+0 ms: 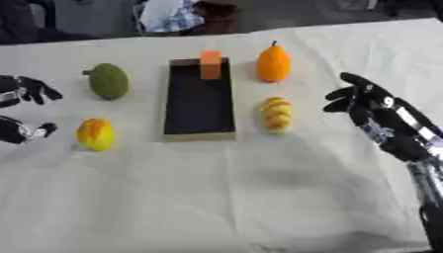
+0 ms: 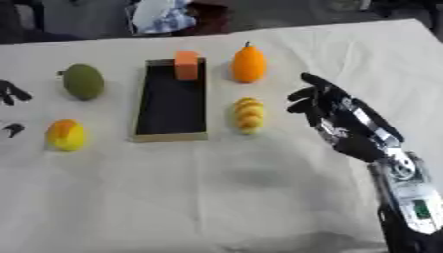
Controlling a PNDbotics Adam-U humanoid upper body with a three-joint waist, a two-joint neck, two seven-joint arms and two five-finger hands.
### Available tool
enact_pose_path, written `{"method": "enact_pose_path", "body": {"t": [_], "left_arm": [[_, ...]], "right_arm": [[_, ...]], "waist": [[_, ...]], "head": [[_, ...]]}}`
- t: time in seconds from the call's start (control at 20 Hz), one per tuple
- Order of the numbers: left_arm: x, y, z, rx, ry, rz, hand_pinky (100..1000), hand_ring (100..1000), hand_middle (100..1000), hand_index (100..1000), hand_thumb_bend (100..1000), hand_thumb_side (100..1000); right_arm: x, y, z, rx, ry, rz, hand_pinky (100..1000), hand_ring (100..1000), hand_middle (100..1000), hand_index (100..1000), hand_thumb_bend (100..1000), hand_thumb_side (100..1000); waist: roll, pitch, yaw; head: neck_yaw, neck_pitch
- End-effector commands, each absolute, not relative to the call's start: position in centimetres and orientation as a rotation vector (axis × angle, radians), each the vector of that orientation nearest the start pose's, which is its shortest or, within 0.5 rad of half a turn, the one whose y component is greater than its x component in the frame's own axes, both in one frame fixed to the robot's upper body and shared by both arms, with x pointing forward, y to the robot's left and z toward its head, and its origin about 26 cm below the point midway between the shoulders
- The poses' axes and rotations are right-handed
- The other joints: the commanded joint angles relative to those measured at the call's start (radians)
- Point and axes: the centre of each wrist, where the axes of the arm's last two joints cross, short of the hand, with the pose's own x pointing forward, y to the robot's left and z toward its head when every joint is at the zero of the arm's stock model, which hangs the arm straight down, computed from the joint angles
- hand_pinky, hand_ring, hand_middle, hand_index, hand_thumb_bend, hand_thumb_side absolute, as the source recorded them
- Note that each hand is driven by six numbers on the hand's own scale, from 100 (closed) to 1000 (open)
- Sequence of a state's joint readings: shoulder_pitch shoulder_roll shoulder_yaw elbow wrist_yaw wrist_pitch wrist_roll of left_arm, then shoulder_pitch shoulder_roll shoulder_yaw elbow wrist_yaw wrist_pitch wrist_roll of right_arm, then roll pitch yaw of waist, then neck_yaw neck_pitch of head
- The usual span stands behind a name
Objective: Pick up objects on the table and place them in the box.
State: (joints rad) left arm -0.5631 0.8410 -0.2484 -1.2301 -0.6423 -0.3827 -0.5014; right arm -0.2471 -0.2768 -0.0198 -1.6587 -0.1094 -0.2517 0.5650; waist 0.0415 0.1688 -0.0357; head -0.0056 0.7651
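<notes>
My left hand point(image 1: 22, 94) is cut off at the frame edge, fingers relaxed, empty; the right eye view shows only its fingertips. My right hand point(image 2: 333, 116) hangs spread beside the yellow striped fruit point(image 2: 249, 114), near the shallow black box point(image 1: 200, 99) on the cloth-covered worktop point(image 1: 259, 188)

- Box point(image 1: 200, 136): shallow, dark inside, tan rim, lying well left of the right hand point(image 2: 333, 118).
- Orange block point(image 1: 210, 64): upright at the box's far end.
- Orange fruit point(image 1: 273, 63): beyond the hand.
- Striped yellow fruit point(image 1: 277, 114): near its fingertips.
- Green fruit point(image 1: 109, 81) and yellow-orange fruit point(image 1: 95, 134): near the left hand point(image 1: 22, 91).
</notes>
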Motion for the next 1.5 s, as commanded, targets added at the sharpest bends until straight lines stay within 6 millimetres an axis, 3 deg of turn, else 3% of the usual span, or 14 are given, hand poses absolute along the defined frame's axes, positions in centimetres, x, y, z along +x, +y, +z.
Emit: {"method": "enact_pose_path", "body": {"t": [0.05,0.1,0.25,0.35,0.95,1.15,1.25,1.45,1.5], "left_arm": [[39.2,39.9,18.3,0.797,-1.190,-1.857,795,765,801,903,224,524],[39.3,39.5,18.3,0.794,-1.195,-1.884,805,774,811,910,230,602],[39.5,38.6,18.2,0.783,-1.200,-1.950,809,779,818,913,254,662],[39.7,38.2,17.9,0.778,-1.183,-1.982,813,786,825,916,319,689],[40.7,36.5,15.8,0.876,-1.166,-2.007,809,787,826,910,429,487],[40.8,35.7,15.4,0.933,-1.223,-1.972,743,707,748,844,390,445],[40.8,35.4,15.4,0.963,-1.260,-1.954,682,611,649,774,321,407],[40.7,35.4,14.9,0.995,-1.315,-1.921,675,601,635,766,314,402],[40.7,35.4,14.8,1.002,-1.325,-1.916,556,443,448,592,253,339]], "right_arm": [[33.4,-28.6,10.9,0.267,-2.037,0.810,826,742,753,1000,100,529],[33.4,-28.6,10.9,0.267,-2.037,0.810,827,742,753,1000,100,529],[33.4,-28.6,10.8,0.269,-2.035,0.812,827,742,753,1000,100,529],[33.4,-28.5,10.8,0.271,-2.035,0.813,827,742,752,1000,100,528],[33.5,-28.4,10.8,0.277,-2.035,0.816,827,742,748,1000,100,529],[33.5,-28.4,10.8,0.278,-2.034,0.816,827,742,747,1000,100,529],[33.5,-28.4,10.8,0.276,-2.034,0.814,827,742,747,1000,100,530],[33.5,-28.4,10.8,0.275,-2.034,0.813,827,742,747,1000,100,530],[33.5,-28.4,10.8,0.275,-2.034,0.813,827,742,747,1000,100,531]], "waist": [[-0.009,-0.028,0.002],[-0.009,-0.028,0.003],[-0.010,-0.029,0.003],[-0.010,-0.030,0.002],[-0.011,-0.029,-0.002],[-0.010,-0.027,-0.004],[-0.010,-0.027,-0.005],[-0.010,-0.026,-0.006],[-0.010,-0.026,-0.006]], "head": [[0.001,0.005],[0.002,0.005],[0.002,0.005],[0.002,0.005],[0.007,0.005],[0.007,0.005],[0.007,0.005],[0.008,0.005],[0.008,0.005]]}}
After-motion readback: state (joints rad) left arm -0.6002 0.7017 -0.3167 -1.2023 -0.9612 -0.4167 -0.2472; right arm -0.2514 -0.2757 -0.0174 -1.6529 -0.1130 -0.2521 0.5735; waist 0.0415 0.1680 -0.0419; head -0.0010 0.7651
